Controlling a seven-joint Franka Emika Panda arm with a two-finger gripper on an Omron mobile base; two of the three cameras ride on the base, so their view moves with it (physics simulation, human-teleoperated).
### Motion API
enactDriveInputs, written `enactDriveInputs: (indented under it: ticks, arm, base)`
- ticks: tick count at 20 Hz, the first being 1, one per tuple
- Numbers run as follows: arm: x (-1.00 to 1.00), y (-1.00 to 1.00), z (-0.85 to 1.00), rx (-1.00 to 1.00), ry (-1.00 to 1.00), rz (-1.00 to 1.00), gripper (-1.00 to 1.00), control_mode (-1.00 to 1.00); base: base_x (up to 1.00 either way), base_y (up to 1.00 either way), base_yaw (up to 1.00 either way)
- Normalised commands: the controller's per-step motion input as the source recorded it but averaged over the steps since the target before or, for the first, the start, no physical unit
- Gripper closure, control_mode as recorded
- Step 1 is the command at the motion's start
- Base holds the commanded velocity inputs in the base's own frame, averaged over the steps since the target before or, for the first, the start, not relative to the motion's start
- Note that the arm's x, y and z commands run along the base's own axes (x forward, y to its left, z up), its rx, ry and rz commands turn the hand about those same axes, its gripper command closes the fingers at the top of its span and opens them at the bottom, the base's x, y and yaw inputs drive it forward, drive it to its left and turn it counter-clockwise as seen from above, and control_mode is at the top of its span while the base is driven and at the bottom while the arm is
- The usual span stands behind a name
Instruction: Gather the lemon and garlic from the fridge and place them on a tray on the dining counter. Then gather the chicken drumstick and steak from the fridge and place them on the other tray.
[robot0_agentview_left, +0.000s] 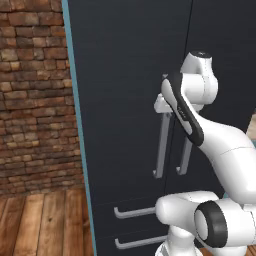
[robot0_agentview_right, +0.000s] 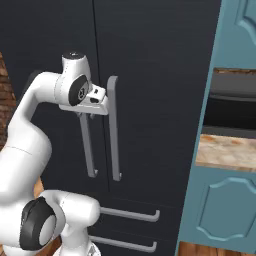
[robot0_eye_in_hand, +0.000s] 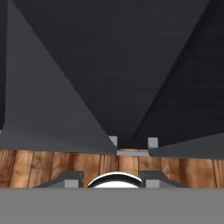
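The fridge (robot0_agentview_left: 125, 110) fills my forward view, both doors shut. My hand (robot0_agentview_right: 98, 103) sits at the top of the left vertical handle (robot0_agentview_right: 88, 145), and the right base camera shows the fingers apart, though I cannot tell whether the bar is between them. The right base camera shows teal cabinets (robot0_agentview_right: 220, 210) to the right. The left shows a brick wall (robot0_agentview_left: 32, 95).
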Motion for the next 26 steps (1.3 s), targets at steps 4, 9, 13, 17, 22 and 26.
enactDriveInputs:
  ticks: [4, 9, 13, 17, 22, 26]
  arm:
    - [0.0, 0.0, 0.0, 0.0, 0.0, 0.0, -1.0, 1.0]
    - [0.0, 0.0, 0.0, 0.0, 0.0, 0.0, -1.0, 1.0]
    - [0.0, 0.0, 0.0, 0.0, 0.0, 0.0, -1.0, 1.0]
    - [0.0, 0.0, 0.0, 0.0, 0.0, 0.0, -1.0, 1.0]
    - [0.0, 0.0, 0.0, 0.0, -0.03, 0.0, -1.0, -1.0]
    - [0.09, 0.0, 0.0, -0.03, -0.32, 0.0, -1.0, -1.0]
  base:
    - [-0.38, -0.04, -0.04]
    - [-0.69, -0.34, -0.14]
    - [-0.08, -0.51, -0.02]
    - [0.05, -0.22, 0.0]
    - [0.01, 0.0, 0.0]
    - [0.0, 0.0, 0.0]
